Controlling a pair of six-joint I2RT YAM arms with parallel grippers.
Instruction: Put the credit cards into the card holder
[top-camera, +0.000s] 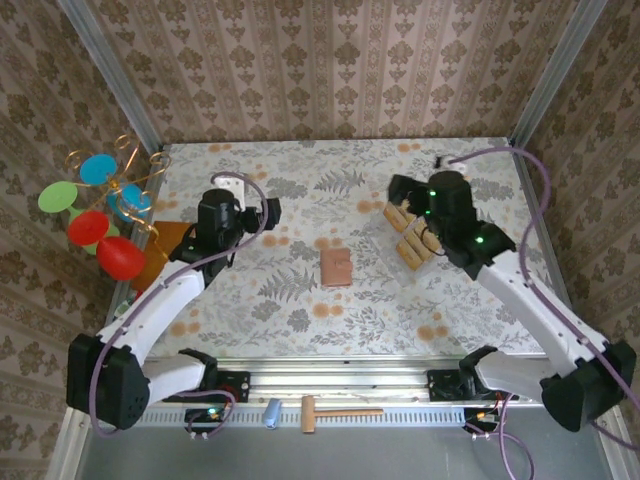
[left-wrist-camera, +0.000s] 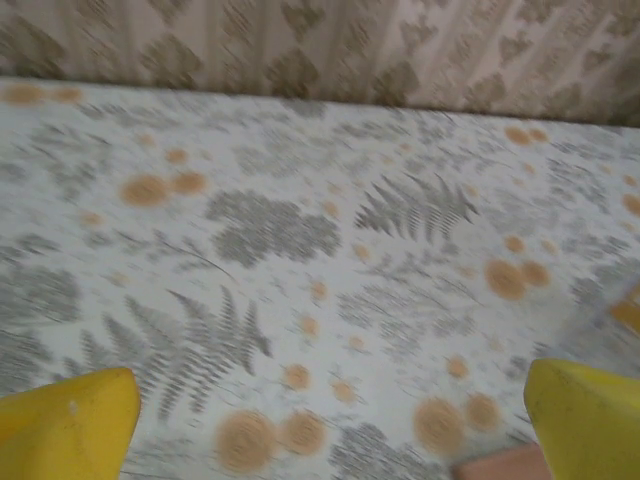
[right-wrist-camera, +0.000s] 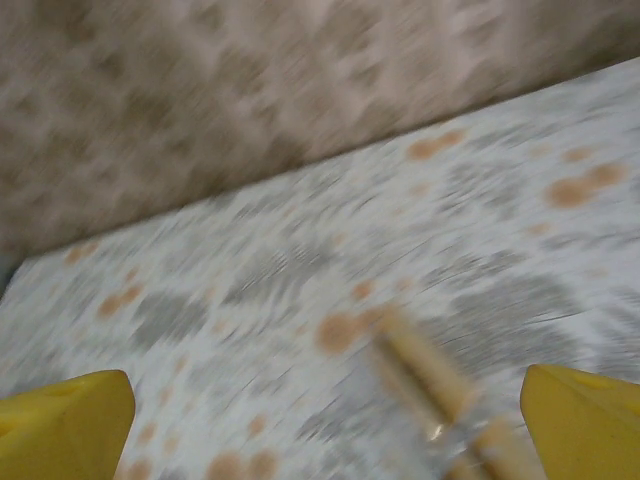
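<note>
The card holder (top-camera: 336, 267) lies shut on the patterned table near its middle, a small reddish-brown square; one corner of it (left-wrist-camera: 500, 465) peeks in at the bottom of the left wrist view. Several tan credit cards (top-camera: 412, 240) lie in a loose cluster right of centre, and one shows blurred (right-wrist-camera: 420, 365) in the right wrist view. My right gripper (top-camera: 405, 192) (right-wrist-camera: 325, 430) hovers over the far end of the cluster, open, with nothing between its yellow fingers (right-wrist-camera: 585, 420). My left gripper (top-camera: 268, 212) (left-wrist-camera: 325, 440) is open and empty, left of and beyond the card holder.
A toy of coloured discs on wire (top-camera: 95, 210) stands at the left edge beside an orange-brown board (top-camera: 160, 250). A small white part sits on the left gripper. Papered walls close the back and sides. A wooden mallet (top-camera: 335, 412) rests on the near rail.
</note>
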